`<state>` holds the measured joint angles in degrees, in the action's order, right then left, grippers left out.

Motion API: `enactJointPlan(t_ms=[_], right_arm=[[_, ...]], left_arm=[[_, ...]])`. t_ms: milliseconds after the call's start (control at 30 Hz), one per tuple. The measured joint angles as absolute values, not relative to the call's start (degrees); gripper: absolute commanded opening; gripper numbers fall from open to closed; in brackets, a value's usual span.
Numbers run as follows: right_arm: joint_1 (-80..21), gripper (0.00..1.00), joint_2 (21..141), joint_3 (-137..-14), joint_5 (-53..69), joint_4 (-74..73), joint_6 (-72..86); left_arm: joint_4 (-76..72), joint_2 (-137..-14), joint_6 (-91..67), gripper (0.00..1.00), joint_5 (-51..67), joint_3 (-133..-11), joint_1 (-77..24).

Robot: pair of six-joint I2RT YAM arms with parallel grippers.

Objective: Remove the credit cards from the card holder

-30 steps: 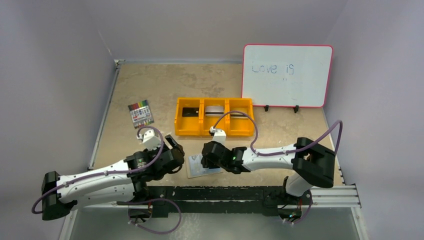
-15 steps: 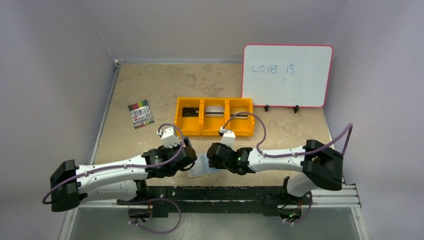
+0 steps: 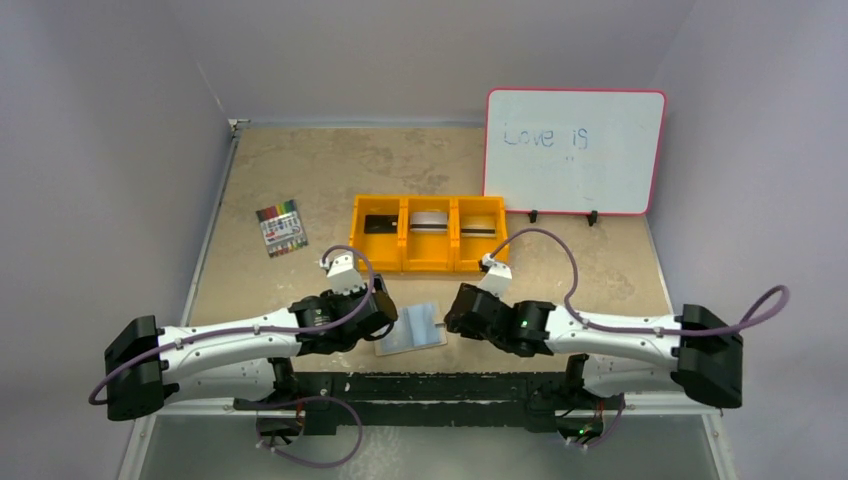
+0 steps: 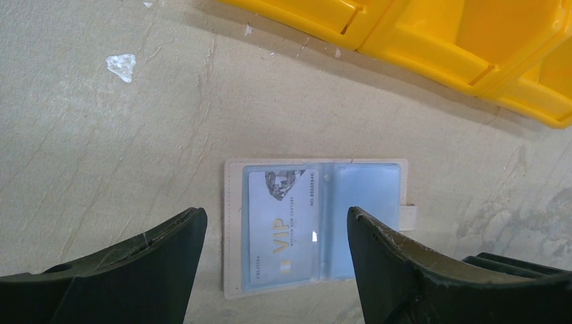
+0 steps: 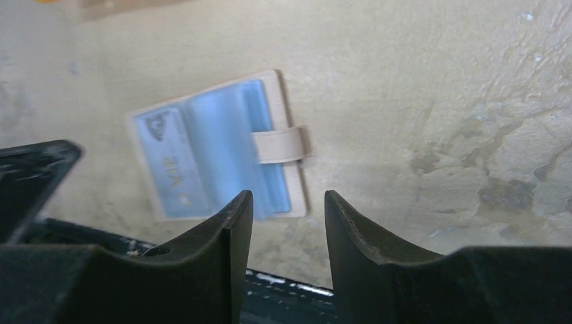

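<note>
The card holder (image 3: 411,328) lies open on the worktop (image 3: 300,180) between my hands, a VIP card (image 4: 283,223) in one sleeve. My left hand (image 3: 381,315) hangs over it spread wide and empty. My right hand (image 5: 288,202), half open and empty, sits beside the tab. As I judge it, three cards are already out, in the yellow tray; next I'd pin one panel and pinch the card's edge.

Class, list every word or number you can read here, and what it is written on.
"Love is": handwritten on the whiteboard.
"VIP": on the card in the card holder.
Card's small print and the marker pack print: too small to read.
</note>
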<state>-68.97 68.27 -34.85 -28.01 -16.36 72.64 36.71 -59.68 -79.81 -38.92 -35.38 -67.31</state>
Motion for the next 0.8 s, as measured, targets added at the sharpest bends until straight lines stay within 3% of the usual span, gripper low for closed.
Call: enactJointPlan(t_ms=[133,267,533,800], right_arm=[[-69.0,0.48,63.0,-34.9,-27.7,-14.2,69.8],[-68.9,0.43,62.4,-34.8,-24.8,-6.1,65.1],[-67.2,0.33,78.2,-35.9,-13.7,9.8,61.1],[-63.1,0.32,86.7,-35.9,-4.4,18.7,60.8]], left_arm=[[36.8,-59.7,-79.9,0.75,-39.0,-35.4,-67.3],[37.6,-59.3,-80.3,0.75,-39.3,-35.4,-67.3],[38.4,-55.4,-80.6,0.71,-39.4,-35.3,-67.3],[37.4,-55.1,-80.4,0.67,-38.5,-32.8,-67.3]])
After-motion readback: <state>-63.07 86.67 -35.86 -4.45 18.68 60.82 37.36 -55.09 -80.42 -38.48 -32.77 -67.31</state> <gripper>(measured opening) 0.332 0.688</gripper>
